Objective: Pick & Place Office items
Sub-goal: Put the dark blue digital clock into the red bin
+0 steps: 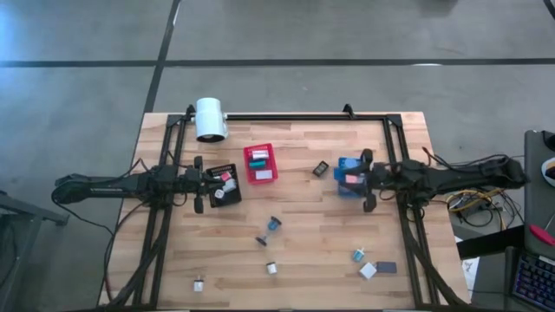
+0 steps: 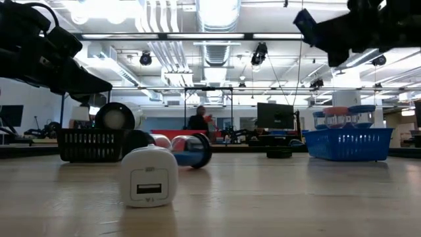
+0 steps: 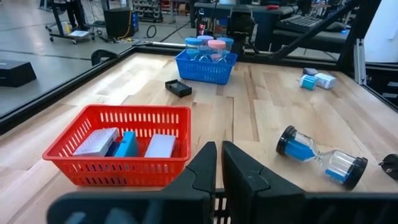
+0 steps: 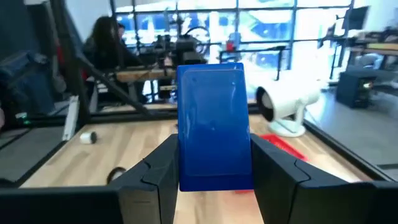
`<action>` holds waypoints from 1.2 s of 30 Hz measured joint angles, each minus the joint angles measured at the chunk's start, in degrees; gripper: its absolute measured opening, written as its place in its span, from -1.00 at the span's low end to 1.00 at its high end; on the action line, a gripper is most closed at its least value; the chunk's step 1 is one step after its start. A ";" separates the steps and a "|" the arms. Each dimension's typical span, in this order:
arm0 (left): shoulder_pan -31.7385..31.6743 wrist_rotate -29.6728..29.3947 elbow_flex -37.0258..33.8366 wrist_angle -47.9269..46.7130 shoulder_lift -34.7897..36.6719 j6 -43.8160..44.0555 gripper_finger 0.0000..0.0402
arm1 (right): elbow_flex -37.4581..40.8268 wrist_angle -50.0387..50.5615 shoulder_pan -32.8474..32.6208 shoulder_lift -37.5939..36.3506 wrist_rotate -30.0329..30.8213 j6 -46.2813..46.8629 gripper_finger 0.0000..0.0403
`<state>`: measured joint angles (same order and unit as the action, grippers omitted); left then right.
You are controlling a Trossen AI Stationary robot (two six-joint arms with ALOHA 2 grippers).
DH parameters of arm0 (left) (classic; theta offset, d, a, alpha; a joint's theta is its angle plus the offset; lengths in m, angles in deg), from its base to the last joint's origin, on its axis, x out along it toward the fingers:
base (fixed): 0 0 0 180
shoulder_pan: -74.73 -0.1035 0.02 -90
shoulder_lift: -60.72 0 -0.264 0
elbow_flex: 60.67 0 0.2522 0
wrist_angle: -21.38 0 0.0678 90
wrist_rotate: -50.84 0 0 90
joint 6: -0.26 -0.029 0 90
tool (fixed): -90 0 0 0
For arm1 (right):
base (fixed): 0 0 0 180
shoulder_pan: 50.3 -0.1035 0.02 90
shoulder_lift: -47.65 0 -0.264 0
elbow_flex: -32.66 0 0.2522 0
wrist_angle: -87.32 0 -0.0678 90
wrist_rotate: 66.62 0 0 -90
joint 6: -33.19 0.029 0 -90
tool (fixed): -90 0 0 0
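**Status: right gripper clamped on a blue block above the blue bin; left gripper closed and empty**

1. Hidden or unclear items. In the high view I cannot make out the right gripper (image 1: 364, 179) fingertips; they merge with the blue bin (image 1: 343, 165) beneath. The contents of the black bin (image 1: 232, 196) show only as pink and white specks, partly covered by the left arm. In the low view both arms are cut off at the upper edge. The small pieces near the table's front edge are too small for me to identify.

2. Held item. In the right wrist view I see the two dark fingers (image 4: 157, 169) pressed against the sides of a blue block (image 4: 214, 127). It is a flat, upright rectangle with rounded corners and a smooth face. Its lower edge is visible between the fingers.

3. Left gripper (image 3: 219, 163). Its fingers stand nearly together with nothing between them. It sits over the black bin, beside the red bin (image 3: 118, 147).

4. Other office items. The red bin holds white and blue blocks (image 3: 127, 145). A black-capped hourglass (image 3: 321, 158) lies on its side on the table. A white charger cube (image 2: 149, 177) stands near the table's front edge. A black piece (image 1: 321, 169) lies just beside the blue bin.
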<state>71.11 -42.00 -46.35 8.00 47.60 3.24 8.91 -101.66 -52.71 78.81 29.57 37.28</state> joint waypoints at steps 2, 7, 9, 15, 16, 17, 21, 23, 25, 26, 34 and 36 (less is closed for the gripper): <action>0.00 -0.01 0.02 0.00 0.00 0.00 -0.86 | 1.73 0.29 0.01 -2.41 1.67 -0.07 -0.26; 0.00 -0.01 0.00 0.00 0.00 0.15 -0.86 | 4.93 0.14 0.07 -6.80 2.58 0.00 -0.26; 0.00 -0.02 0.01 0.00 0.00 0.23 -0.86 | 6.22 -0.02 0.07 -8.35 2.75 0.21 -0.26; 0.00 -0.03 0.01 0.00 0.00 0.24 -0.86 | 9.52 0.74 0.09 -11.61 4.47 2.45 -0.26; 0.00 -0.02 0.00 0.00 0.00 0.24 -0.86 | 9.52 0.94 0.11 -11.88 4.54 2.49 -0.26; 0.00 -0.02 0.02 0.00 0.00 0.24 -0.86 | 9.50 1.05 0.11 -12.05 4.52 2.47 -0.26; 0.00 -0.01 0.00 0.00 0.00 0.24 -0.86 | 9.48 0.94 0.11 -12.00 4.55 2.40 -0.26; 0.00 -0.01 0.00 0.00 0.00 0.24 -0.86 | 9.48 0.96 0.11 -11.98 4.55 2.78 -0.26; 0.00 -0.01 0.00 0.00 0.00 0.24 -0.86 | 9.47 0.98 0.11 -11.98 4.52 3.04 -0.26; 0.00 -0.01 0.00 0.00 0.00 0.24 -0.86 | 9.46 0.99 0.11 -11.98 4.52 3.04 -0.26; 0.00 -0.01 0.01 0.00 0.00 0.17 -0.86 | 9.25 1.04 0.11 -11.96 6.96 4.72 -0.26; 0.00 -0.02 0.02 0.00 0.00 -0.10 -0.86 | 7.94 2.23 0.10 -11.83 7.02 4.72 -0.26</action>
<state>71.11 -42.02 -46.33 8.00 47.60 3.14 16.85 -99.44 -52.62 66.99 36.59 42.00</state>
